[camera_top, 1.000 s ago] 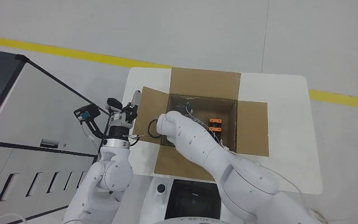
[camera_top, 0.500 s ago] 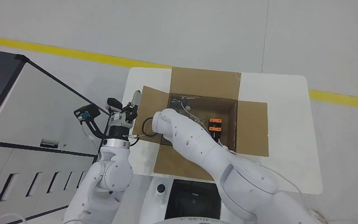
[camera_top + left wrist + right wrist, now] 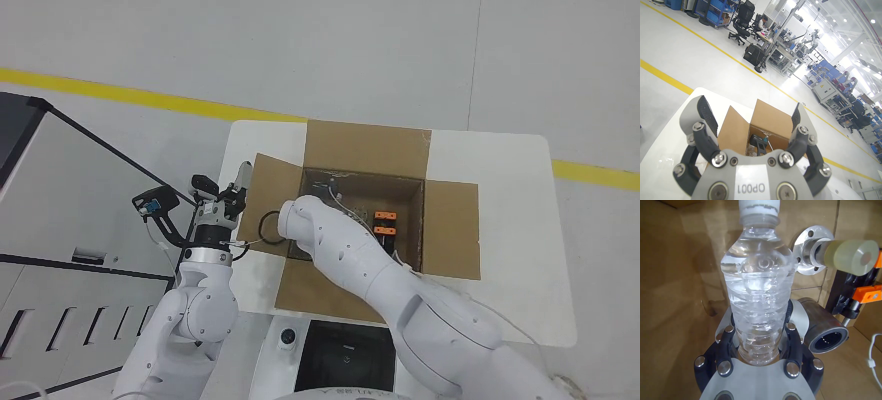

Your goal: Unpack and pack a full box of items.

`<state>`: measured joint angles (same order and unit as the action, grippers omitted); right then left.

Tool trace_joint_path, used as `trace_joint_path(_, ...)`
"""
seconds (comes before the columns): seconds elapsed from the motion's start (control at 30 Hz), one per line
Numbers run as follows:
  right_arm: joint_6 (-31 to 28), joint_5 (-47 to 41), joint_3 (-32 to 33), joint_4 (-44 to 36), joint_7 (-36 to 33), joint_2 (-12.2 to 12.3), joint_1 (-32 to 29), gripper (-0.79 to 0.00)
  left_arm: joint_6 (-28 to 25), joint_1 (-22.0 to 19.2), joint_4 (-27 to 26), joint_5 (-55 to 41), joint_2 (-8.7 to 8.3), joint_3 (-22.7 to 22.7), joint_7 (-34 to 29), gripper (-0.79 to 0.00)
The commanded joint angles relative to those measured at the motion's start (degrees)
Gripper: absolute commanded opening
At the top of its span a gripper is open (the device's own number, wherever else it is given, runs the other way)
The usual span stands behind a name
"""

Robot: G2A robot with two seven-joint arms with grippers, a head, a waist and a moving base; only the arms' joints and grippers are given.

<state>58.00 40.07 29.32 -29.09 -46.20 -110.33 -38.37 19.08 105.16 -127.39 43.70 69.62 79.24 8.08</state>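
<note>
From above, the box (image 3: pixel 365 148) stands open on the white table (image 3: pixel 500 180), all four flaps folded out. The right arm (image 3: pixel 330 235) reaches down into the box's left side, near the left wall. An orange clamp (image 3: pixel 384 222) sits toward the right of the box floor. The left gripper (image 3: pixel 238 182) hangs over the table just left of the box, outside it.

In the left wrist view, the left gripper (image 3: pixel 750 103) is spread wide with nothing between its pads and faces the box (image 3: pixel 770 113) from the left. It is best kept there, leaving the opening free.

In the right wrist view, the right gripper (image 3: pixel 759 330) is clenched around the lower body of a clear, water-filled bottle (image 3: pixel 757 279), whose white cap points away from the wrist. Cardboard surrounds it, so the bottle is inside the box, close to a wall (image 3: pixel 668 266). Just beside it are a metal flange with a pale roller (image 3: pixel 814 255) and a steel tube (image 3: pixel 825 328). The clamp (image 3: pixel 863 291) and a white cable (image 3: pixel 871 359) lie farther off.

This looks like the bottle being carried in or out of the box; I cannot tell which. Either way the hold is near the base, so the cap end overhangs and may sag or twist.

- Squeeze firmly enough to stop slipping, but no harder, because the ribbed plastic dents easily.
- Move slowly along a straight vertical path.
- Keep the cap end off the wall and the flange.
- Turn the wrist only once the bottle is above the flaps.
</note>
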Motion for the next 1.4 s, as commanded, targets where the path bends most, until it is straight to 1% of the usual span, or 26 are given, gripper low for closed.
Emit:
trace_joint_path(0.0,0.0,0.3,0.5,-0.2,0.3,0.2,-0.4,-0.526,0.0,0.0,0.0,0.0,0.00,0.0,0.0,0.000)
trace_joint_path(0.1,0.0,0.7,1.2,-0.7,0.8,0.4,-0.9,-0.542,0.0,0.0,0.0,0.0,0.00,0.0,0.0,0.000)
trace_joint_path(0.13,0.0,0.7,1.4,-0.9,1.0,0.5,-1.1,-0.536,0.0,0.0,0.0,0.0,0.00,0.0,0.0,0.000)
trace_joint_path(0.2,0.0,0.9,1.9,-1.2,1.4,0.6,-1.4,-0.505,0.0,0.0,0.0,0.0,0.00,0.0,0.0,0.000)
trace_joint_path(0.23,0.0,0.9,2.1,-1.3,1.6,0.6,-1.6,-0.468,0.0,0.0,0.0,0.0,0.00,0.0,0.0,0.000)
trace_joint_path(0.3,0.0,0.9,2.6,-1.4,1.9,0.7,-1.8,-0.456,0.0,0.0,0.0,0.0,0.00,0.0,0.0,0.000)
trace_joint_path(0.37,0.0,0.9,2.9,-1.6,2.1,0.8,-2.0,-0.409,0.0,0.0,0.0,0.0,0.00,0.0,0.0,0.000)
trace_joint_path(0.43,0.0,1.0,3.2,-1.7,2.3,0.9,-2.2,-0.326,0.0,0.0,0.0,0.0,0.00,0.0,0.0,0.000)
trace_joint_path(0.5,0.0,1.0,3.5,-1.9,2.5,0.9,-2.3,-0.329,0.0,0.0,0.0,0.0,0.00,0.0,0.0,0.000)
trace_joint_path(0.57,0.0,1.0,3.8,-1.9,2.7,0.9,-2.4,-0.206,0.0,0.0,0.0,0.0,0.00,0.0,0.0,0.000)
trace_joint_path(0.6,0.0,1.0,4.0,-2.0,2.9,0.9,-2.3,-0.111,0.0,0.0,0.0,0.0,0.00,0.0,0.0,0.000)
trace_joint_path(0.63,0.0,1.0,4.2,-2.0,3.0,0.9,-2.4,-0.043,0.0,0.0,0.0,0.0,0.00,0.0,0.0,0.000)
trace_joint_path(0.67,0.0,1.0,4.3,-2.0,3.2,0.9,-2.4,0.000,0.0,0.0,0.0,0.0,0.00,0.0,0.0,0.000)
trace_joint_path(0.93,-0.5,0.4,5.6,-1.6,4.1,0.9,-2.5,0.000,0.0,0.0,0.0,0.0,0.00,0.0,0.0,0.000)
trace_joint_path(1.07,-0.9,0.0,6.3,-1.3,4.8,0.8,-2.5,-0.040,0.0,0.0,0.0,0.0,0.00,0.0,0.0,0.000)
trace_joint_path(1.13,-0.9,-0.3,6.6,-1.3,5.4,0.8,-2.6,-0.102,0.0,0.0,0.0,0.0,0.00,0.0,0.0,0.000)
trace_joint_path(1.2,-1.1,-0.5,7.0,-1.0,5.9,0.7,-2.6,-0.105,0.0,0.0,0.0,0.0,0.00,0.0,0.0,0.000)
trace_joint_path(1.23,-1.2,-0.7,7.1,-0.8,6.2,0.7,-2.6,-0.123,0.0,0.0,0.0,0.0,0.00,0.0,0.0,0.000)
trace_joint_path(1.37,-1.8,-1.2,7.8,0.1,7.4,0.5,-2.7,-0.102,0.0,0.0,0.0,0.0,0.00,0.0,0.0,0.000)
